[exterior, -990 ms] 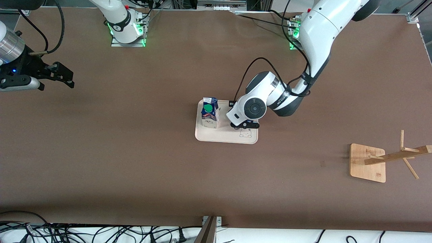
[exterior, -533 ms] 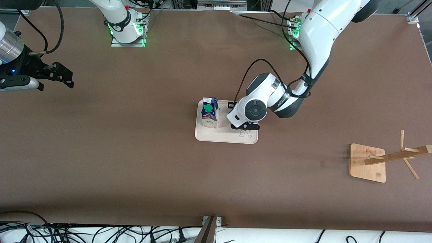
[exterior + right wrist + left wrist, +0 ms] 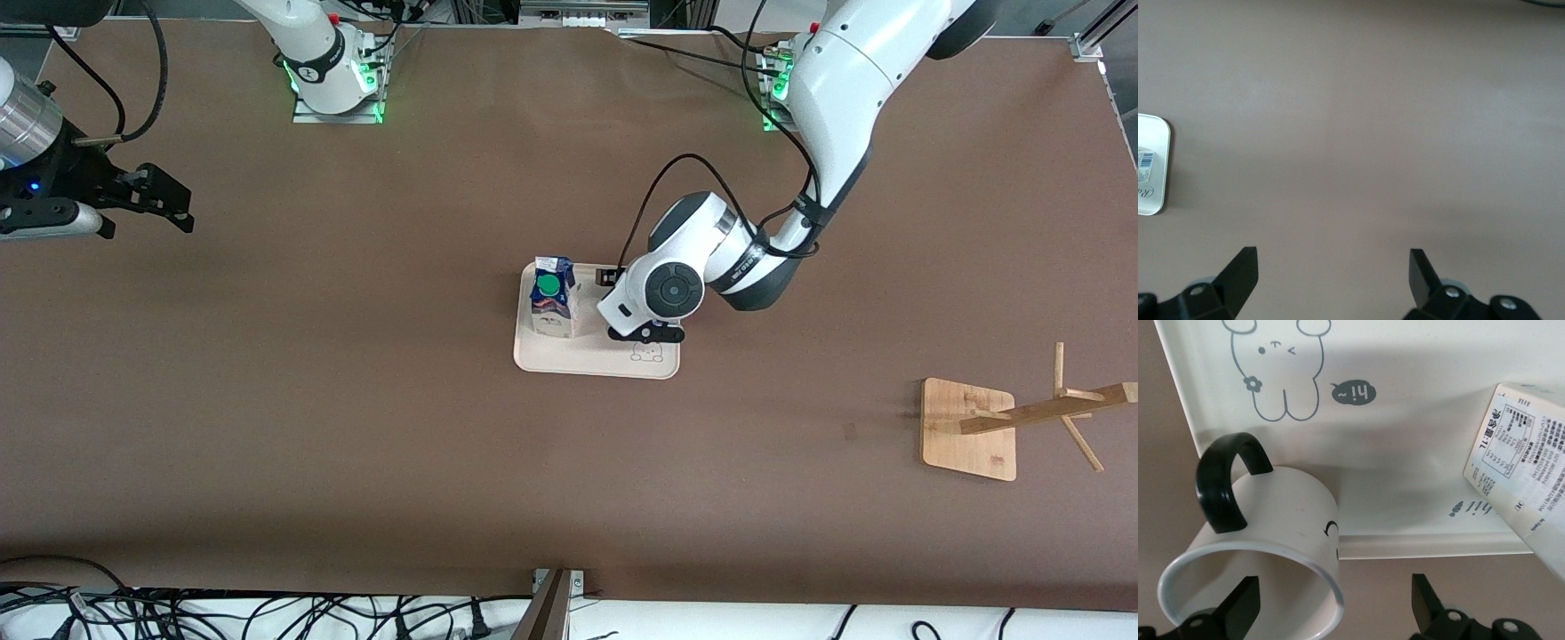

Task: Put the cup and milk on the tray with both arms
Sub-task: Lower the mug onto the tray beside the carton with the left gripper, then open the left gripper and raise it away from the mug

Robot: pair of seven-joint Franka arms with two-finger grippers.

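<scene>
White cup (image 3: 1271,520), black handle (image 3: 1221,477); cream tray (image 3: 542,360)

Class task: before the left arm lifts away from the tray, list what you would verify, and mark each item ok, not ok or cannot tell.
1. Milk upright on the tray: ok.
2. Cup base fully inside the tray's rim: cannot tell; the base is hidden, at the tray's corner.
3. Left gripper open, one finger inside the cup, one outside: ok.
4. Gap between cup and milk: ok.
5. Right gripper open, waiting over the table toward the right arm's end: ok.
</scene>
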